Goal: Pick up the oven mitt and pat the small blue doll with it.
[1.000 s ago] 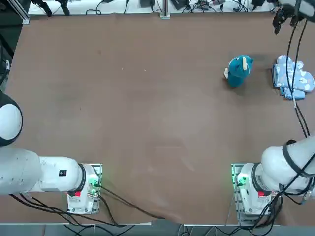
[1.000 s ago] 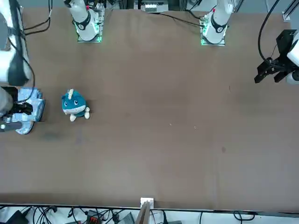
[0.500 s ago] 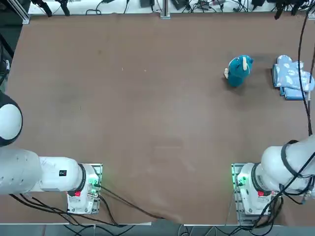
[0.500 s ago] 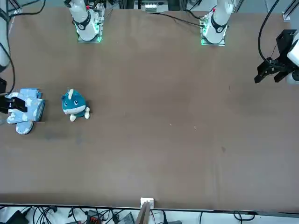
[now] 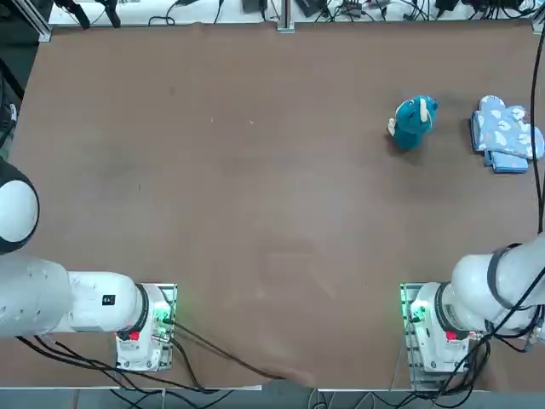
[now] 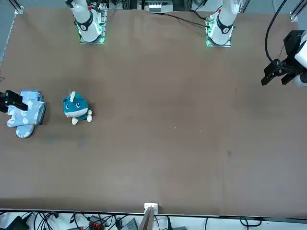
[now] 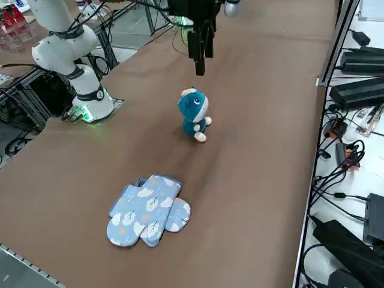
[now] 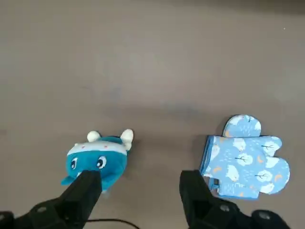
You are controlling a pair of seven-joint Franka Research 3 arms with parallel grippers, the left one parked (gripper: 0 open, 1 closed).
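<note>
Two oven mitts lie stacked on the tabletop, one small blue doll just beside; we read no writing. Our right gripper hovers above, jaws wide, empty.

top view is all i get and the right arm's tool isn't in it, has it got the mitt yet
observer: Not yet. In the wrist view the tool is open and empty, and the oven mitt lies flat on the table.
operator: is it at least down near the mitt
observer: No. The right side view shows it hanging in the air with its fingers pointing down, touching neither the mitt nor the small blue doll.
</note>
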